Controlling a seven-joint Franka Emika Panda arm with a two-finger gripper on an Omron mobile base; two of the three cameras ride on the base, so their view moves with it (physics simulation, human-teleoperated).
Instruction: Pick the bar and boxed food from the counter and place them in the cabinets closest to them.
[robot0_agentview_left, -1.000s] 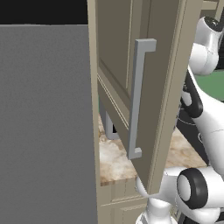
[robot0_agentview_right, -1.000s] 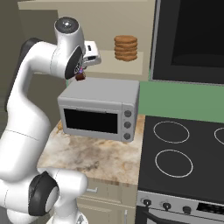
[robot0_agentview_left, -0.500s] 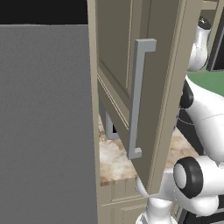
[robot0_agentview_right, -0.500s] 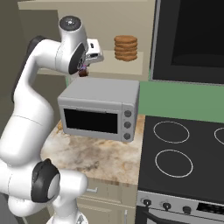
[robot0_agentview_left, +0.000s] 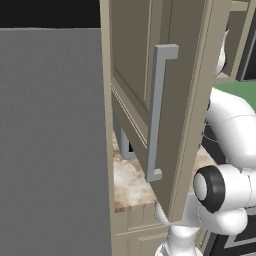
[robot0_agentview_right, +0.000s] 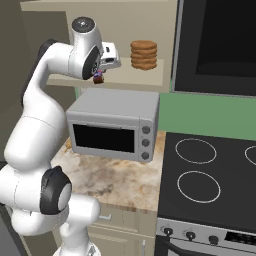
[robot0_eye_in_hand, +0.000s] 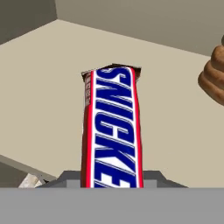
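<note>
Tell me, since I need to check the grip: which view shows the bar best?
The hand view: the red, white and blue wrapped chocolate bar stands lengthwise, lettering readable, above the beige cabinet shelf. The right base view gives a small dark-red speck at the gripper.

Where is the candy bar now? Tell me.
The candy bar is clamped in the gripper, held over the open cabinet's shelf, left of the cookie stack, above the toaster oven.
</note>
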